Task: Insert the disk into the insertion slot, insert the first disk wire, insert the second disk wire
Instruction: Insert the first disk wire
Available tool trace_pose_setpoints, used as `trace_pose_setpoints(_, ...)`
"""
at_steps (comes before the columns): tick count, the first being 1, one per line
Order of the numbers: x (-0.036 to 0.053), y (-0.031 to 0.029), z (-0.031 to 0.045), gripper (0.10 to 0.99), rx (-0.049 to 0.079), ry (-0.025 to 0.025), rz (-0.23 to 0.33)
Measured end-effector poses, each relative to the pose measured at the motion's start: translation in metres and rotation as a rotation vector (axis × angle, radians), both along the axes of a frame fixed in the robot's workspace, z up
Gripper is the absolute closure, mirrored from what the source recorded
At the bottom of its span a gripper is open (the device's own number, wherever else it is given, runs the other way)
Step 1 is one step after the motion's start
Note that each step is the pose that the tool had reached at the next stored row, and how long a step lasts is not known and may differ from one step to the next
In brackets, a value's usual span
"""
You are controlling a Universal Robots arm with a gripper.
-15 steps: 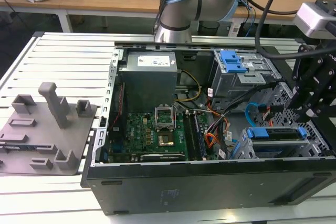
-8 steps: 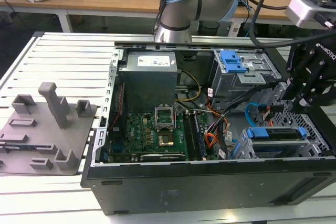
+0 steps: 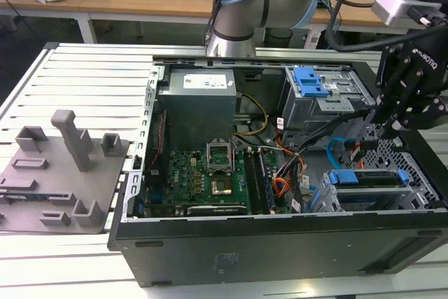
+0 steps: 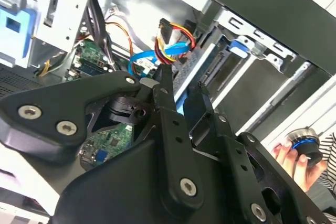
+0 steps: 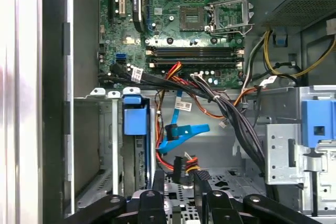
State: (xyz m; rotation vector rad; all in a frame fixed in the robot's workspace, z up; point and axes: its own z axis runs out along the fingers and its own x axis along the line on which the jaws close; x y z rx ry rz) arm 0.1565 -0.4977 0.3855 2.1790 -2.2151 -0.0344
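Outside the computer case, on the exterior view's left: a grey moulded fixture lying on the slatted table. Inside the case, left half: the green motherboard, flat on the case floor, with the boxy power supply behind it against the case's far wall. Beyond that wall stands the robot arm. Inside the case, right of centre: a taller grey cage with a blue latch, set against the far wall; black cable bundles run from the motherboard past it. Near right corner of the case: the insertion slot, a low cage of grey sheet metal, with the disk sitting inside it, the blue carrier roughly level with the cage top. The first wrist view shows the carrier's blue tab at the slot's mouth. Open space of the case beside the slot: a flat blue data cable and a black connector on red, yellow and orange wires. Right end of the case: the gripper hangs over perforated metal just beyond the slot, pointing down into the case. Its fingers stand a little apart, with nothing clamped between them; in the first wrist view the black connector lies just past their tips, in line with the gap. Outside the case, in the second wrist view: a hand on a round black knob with a blue ring.
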Motion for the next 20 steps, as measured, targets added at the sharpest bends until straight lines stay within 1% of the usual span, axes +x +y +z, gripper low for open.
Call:
trace_pose_setpoints(2,0.0000,0.0036,0.0000,0.725,0.000,0.0000,0.000)
trace_pose_setpoints(4,0.0000,0.0110,0.0000,0.725,0.000,0.0000,0.000)
trace_pose_setpoints(6,0.0000,0.0162,0.0000,0.725,0.000,0.0000,0.000)
trace_pose_setpoints(7,0.0000,0.0205,0.0000,0.725,0.000,0.0000,0.000)
trace_pose_setpoints(8,0.0000,0.0236,0.0000,0.725,0.000,0.0000,0.000)
trace_pose_setpoints(12,0.0000,0.0264,-0.0016,0.725,0.000,0.0000,0.000)
trace_pose_setpoints(20,0.0000,0.0269,-0.0139,0.725,0.000,0.0000,0.000)
